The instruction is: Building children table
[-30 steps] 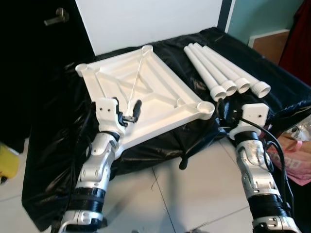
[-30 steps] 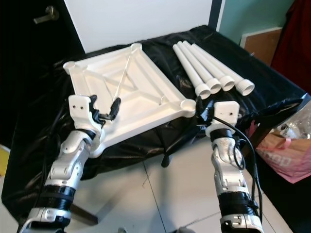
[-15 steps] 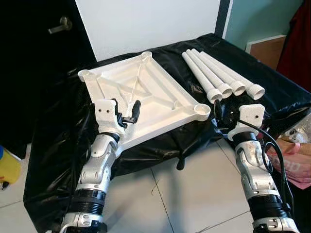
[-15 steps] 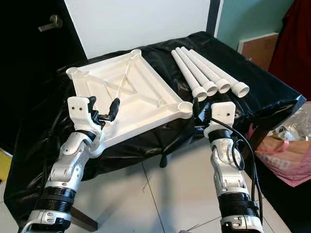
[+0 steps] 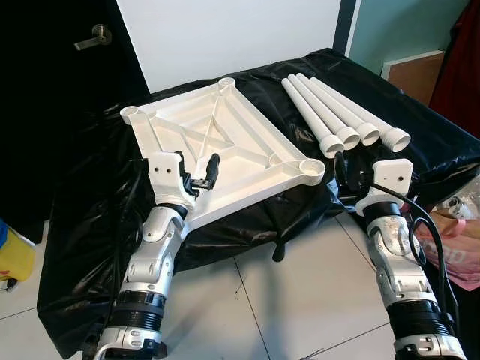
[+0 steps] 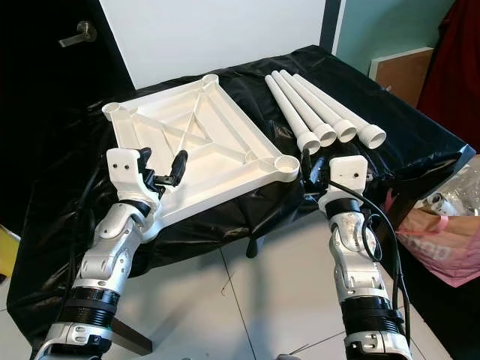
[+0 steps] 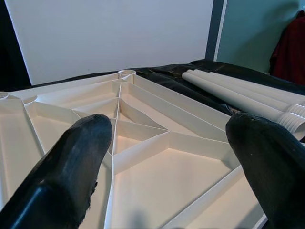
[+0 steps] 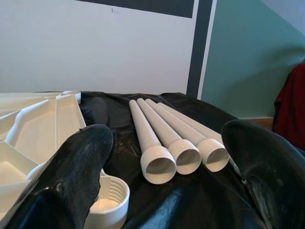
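White tabletop (image 5: 217,150) upside down on black-covered worktop (image 5: 82,225), four legs (image 5: 341,112) beside, both end effectors (image 5: 196,176) (image 5: 346,174) apart, empty; maybe rolling legs if bumped.

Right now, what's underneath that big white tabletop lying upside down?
The white tabletop rests on a black plastic sheet that drapes down toward the floor. Beside it lie four white legs. Whatever supports the sheet underneath is covered and cannot be seen.
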`<state>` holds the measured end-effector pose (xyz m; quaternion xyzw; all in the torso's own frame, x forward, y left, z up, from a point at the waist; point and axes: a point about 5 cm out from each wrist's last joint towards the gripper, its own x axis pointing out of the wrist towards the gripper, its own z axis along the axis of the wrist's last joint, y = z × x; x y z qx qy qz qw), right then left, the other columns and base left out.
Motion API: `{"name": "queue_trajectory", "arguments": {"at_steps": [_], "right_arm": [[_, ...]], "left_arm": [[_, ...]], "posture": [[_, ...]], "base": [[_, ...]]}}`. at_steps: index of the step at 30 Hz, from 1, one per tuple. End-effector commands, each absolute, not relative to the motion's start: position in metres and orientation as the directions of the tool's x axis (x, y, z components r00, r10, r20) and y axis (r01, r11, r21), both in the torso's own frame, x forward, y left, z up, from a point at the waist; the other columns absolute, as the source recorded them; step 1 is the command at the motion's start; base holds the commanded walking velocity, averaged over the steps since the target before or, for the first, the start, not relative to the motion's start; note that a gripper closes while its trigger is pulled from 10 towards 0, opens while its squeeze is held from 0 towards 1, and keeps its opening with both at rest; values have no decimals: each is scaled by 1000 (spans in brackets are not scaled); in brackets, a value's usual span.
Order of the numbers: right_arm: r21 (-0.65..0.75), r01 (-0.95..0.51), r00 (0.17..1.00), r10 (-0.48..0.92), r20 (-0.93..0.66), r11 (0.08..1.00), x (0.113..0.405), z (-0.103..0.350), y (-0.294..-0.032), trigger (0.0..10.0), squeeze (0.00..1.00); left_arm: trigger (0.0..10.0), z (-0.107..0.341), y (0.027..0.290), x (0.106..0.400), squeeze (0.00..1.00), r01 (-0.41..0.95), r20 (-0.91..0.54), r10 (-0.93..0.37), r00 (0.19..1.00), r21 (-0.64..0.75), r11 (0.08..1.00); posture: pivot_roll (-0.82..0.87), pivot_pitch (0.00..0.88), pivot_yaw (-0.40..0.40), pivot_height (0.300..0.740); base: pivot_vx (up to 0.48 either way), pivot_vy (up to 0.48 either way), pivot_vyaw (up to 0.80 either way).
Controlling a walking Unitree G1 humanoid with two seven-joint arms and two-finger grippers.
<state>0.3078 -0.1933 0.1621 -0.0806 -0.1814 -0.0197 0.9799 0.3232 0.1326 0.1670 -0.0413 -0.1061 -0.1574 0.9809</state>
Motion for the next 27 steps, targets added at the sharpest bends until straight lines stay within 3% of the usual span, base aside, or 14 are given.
{"name": "queue_trajectory", "arguments": {"at_steps": [1,27], "right_arm": [[-151,66,933,-7,361,986,307,162,-193,10000,0],[-158,73,930,-11,366,985,309,165,-195,10000,0]], "left_arm": [[10000,162,132,321,0,359,210,-344,915,-41,932],[10000,163,130,324,0,362,220,-343,913,-50,931]], "posture": [[-138,0,74,740],[-144,0,70,740]], "base": [[0,0,0],[268,0,0]]}}
